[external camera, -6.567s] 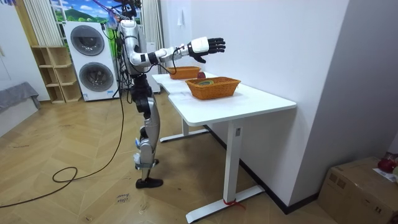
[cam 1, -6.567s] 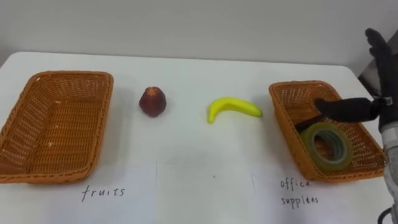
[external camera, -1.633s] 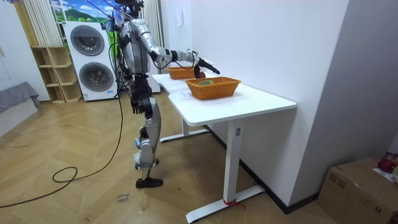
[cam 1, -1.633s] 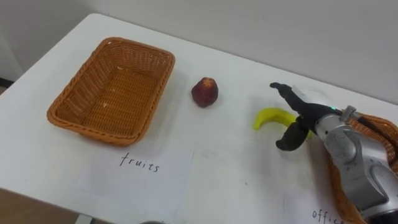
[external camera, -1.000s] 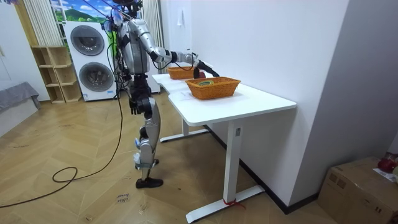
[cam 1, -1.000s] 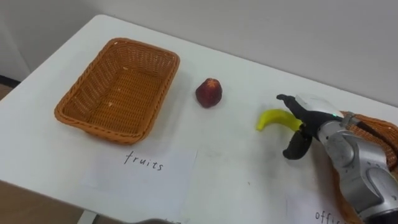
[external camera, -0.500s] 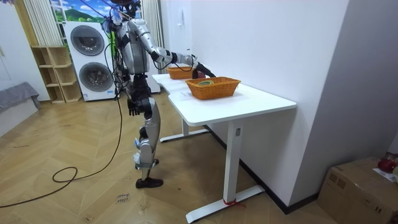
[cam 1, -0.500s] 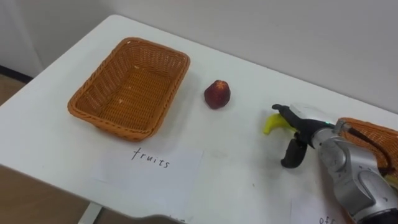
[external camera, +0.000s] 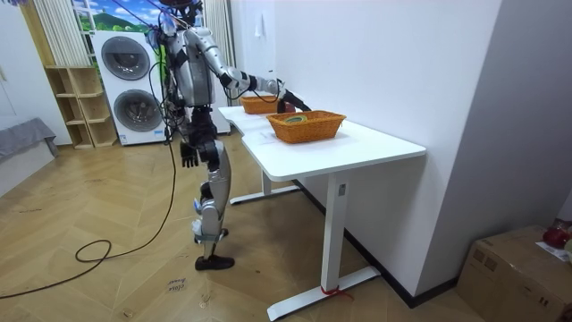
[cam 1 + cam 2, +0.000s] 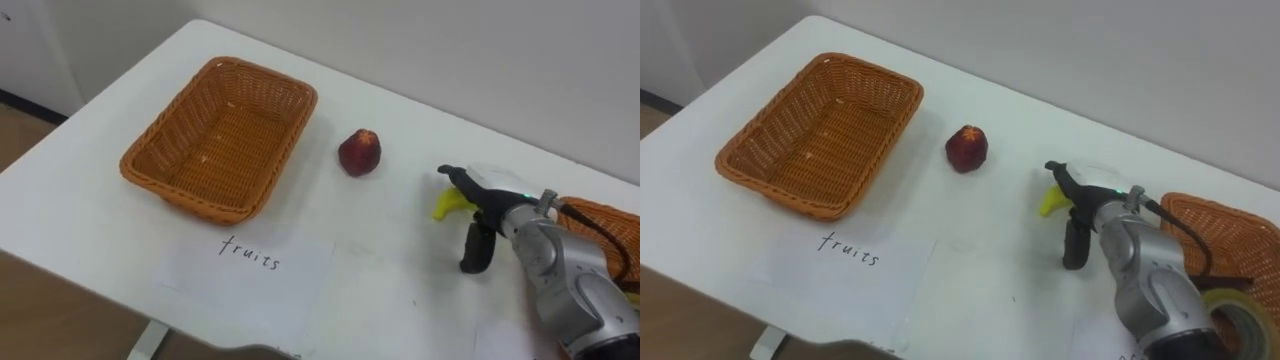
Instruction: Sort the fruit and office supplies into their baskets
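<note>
A yellow banana lies on the white table, right of the middle. My right hand rests open over it, fingers stretched across its top and thumb hanging down at its near side, so most of the banana is hidden. A dark red fruit sits further left, beside the empty wicker fruit basket. At the right edge stands the office supplies basket with a roll of tape in it. In the room view my left hand hangs by my hip.
A paper sheet marked "fruits" lies before the left basket, near the table's front edge. I stand at the table's long side, with a white wall behind it. Washing machines stand behind me.
The camera has shifted, so the whole scene slid right. My right hand has lowered onto the banana and covers more of it. The fruit and baskets have not moved.
</note>
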Controlling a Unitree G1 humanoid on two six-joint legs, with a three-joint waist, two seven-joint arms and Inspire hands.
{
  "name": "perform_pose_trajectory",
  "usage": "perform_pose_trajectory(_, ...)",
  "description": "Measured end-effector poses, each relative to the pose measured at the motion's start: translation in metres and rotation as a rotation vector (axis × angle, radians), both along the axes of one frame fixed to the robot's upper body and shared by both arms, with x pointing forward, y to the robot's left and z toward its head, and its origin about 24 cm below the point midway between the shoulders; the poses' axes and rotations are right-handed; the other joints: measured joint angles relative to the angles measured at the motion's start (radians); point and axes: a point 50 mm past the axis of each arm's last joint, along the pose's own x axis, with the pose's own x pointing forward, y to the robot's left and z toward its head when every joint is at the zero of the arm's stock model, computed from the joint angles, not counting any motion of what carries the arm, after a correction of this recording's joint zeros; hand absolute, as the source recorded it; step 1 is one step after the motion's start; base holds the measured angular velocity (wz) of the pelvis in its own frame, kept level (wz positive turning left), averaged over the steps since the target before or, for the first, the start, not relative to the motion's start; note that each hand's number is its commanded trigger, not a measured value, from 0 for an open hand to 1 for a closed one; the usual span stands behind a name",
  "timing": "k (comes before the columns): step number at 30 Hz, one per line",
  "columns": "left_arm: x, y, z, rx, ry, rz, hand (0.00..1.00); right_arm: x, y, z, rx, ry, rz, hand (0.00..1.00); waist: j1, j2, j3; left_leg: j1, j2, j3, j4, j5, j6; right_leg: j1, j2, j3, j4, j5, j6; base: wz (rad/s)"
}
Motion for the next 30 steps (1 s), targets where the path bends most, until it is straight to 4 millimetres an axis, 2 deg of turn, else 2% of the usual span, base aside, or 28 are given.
perform_pose_trajectory(9,-0.006,0.000,0.000,0.001,0.023,0.006,0.00,0.001,-0.007,-0.006,-0.017,0.003,-0.037,0.00,0.004,-0.006,-0.0011,-0.008,0.000,-0.001,0.005,0.003,-0.001,-0.003,-0.003,-0.020,0.010,0.000,0.000,0.01)
perform_pose_trajectory(11,-0.005,0.000,0.000,0.001,0.020,0.001,0.00,0.002,-0.009,-0.007,-0.025,0.007,-0.051,0.00,0.005,-0.006,-0.0009,-0.008,0.000,-0.003,0.007,0.003,-0.001,-0.003,-0.005,-0.042,0.014,0.000,0.000,0.00)
perform_pose_trajectory(19,-0.002,-0.004,0.000,-0.004,0.022,-0.036,0.00,0.008,-0.014,-0.005,-0.033,0.002,-0.078,0.00,0.003,0.006,-0.0018,-0.028,0.000,-0.008,0.018,0.003,-0.001,-0.015,-0.005,-0.047,0.015,0.003,-0.004,0.01)
perform_pose_trajectory(30,-0.001,-0.008,-0.001,-0.020,0.056,-0.067,0.00,0.013,-0.027,-0.003,-0.028,0.043,-0.120,0.00,-0.003,0.012,-0.0012,-0.060,-0.009,-0.048,0.024,0.018,-0.005,-0.027,-0.009,-0.085,0.014,0.006,-0.008,0.10)
